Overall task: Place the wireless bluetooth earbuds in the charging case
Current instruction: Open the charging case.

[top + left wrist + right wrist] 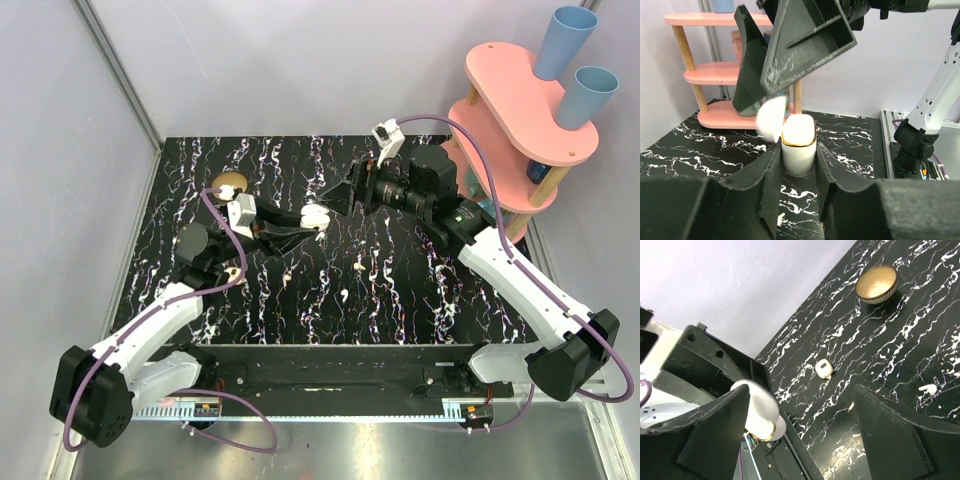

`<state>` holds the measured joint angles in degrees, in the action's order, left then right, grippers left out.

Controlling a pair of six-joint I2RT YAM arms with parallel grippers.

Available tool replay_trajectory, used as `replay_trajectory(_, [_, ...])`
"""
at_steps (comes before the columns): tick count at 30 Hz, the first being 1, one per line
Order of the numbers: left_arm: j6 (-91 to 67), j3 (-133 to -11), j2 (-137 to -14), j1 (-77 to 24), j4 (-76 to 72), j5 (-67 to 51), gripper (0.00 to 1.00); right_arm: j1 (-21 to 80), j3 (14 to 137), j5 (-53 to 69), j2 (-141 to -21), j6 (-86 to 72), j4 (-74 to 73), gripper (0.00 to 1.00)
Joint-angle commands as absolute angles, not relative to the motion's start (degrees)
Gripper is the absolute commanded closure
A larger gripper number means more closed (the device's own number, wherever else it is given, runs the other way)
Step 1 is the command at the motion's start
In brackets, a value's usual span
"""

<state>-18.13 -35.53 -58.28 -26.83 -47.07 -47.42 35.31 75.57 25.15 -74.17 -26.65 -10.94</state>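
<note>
An earbud (pixel 343 297) and a second earbud (pixel 360 265) lay loose on the black marbled table (pixel 420 300), lower centre of the top view, near each other but apart. Just above them, mid frame, the left gripper (pixel 308 220) was clamped on the charging case (pixel 799 147), which stood upright between its fingers. The right gripper (pixel 335 198) hung just beside the case, jaws spread wide, holding nothing. A brass bowl (pixel 229 183) sat upper left. A pink shelf (pixel 520 100) with blue cups (pixel 565 40) stood upper right.

The left gripper (pixel 308 220) clamps the charging case (pixel 799 145). The right gripper (pixel 338 197) hangs close by it, jaws wide apart.
</note>
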Motion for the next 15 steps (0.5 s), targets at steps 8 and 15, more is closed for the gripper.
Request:
replay_trajectory(8, [-12.57, -32.79, -55.29, -27.07, -43.68, -38.15, 1.0, 35.33, 75.24, 26.54, -70.84, -28.92, -2.2, 0.06])
replay_trajectory(15, [-12.22, -33.13, -54.75, -27.07, -43.42, -36.21, 1.0, 35.16, 76.29, 30.22, -72.59, -25.67, -6.05, 0.08])
